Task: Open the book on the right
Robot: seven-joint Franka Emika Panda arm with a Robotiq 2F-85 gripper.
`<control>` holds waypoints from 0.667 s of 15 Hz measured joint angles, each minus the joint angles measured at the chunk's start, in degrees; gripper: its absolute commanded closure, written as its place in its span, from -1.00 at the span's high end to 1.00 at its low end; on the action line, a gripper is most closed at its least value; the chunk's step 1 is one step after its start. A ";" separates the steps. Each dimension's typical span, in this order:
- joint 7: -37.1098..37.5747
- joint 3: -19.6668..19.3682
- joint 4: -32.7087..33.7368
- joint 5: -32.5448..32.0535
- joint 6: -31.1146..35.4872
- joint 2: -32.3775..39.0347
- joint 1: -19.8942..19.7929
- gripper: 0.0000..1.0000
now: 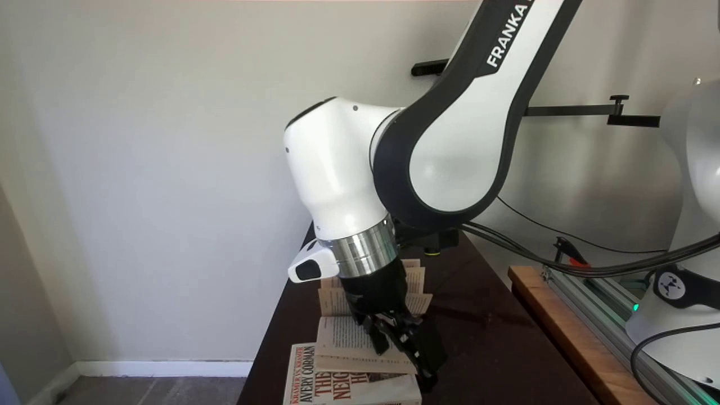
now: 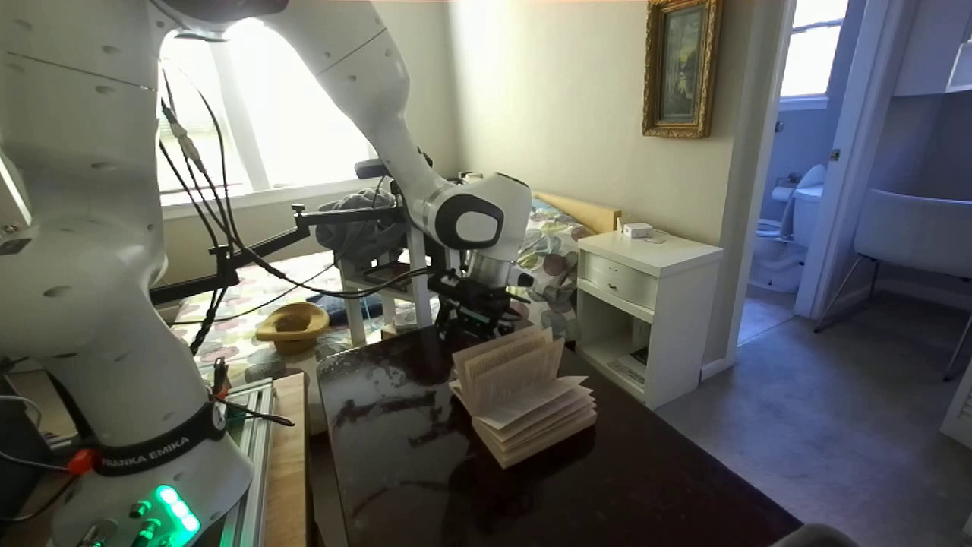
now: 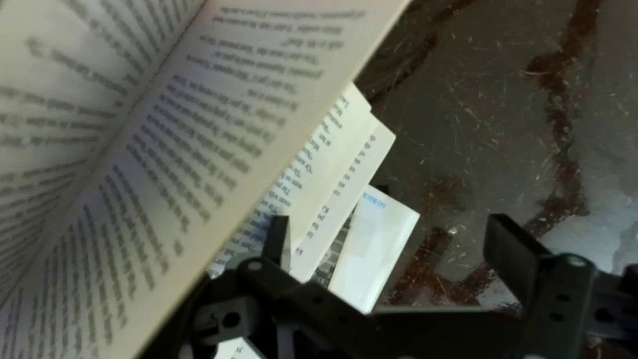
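Gripper (image 3: pixel 386 237), jaws wide apart, beside the book (image 2: pixel 524 399); whether they touch, I can't tell from here. It lies fanned open on the dark bench (image 2: pixel 607 494), pages overlapping a cream-covered book (image 1: pixel 349 388) with red lettering.

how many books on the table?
2. The open book lies with its pages fanned, in both exterior views; the cream-covered book with red lettering is at the bottom edge of an exterior view, partly hidden by the open one. Others could be hidden beneath.
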 measured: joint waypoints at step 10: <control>3.06 0.72 -0.21 -3.44 0.20 -0.18 0.22 1.00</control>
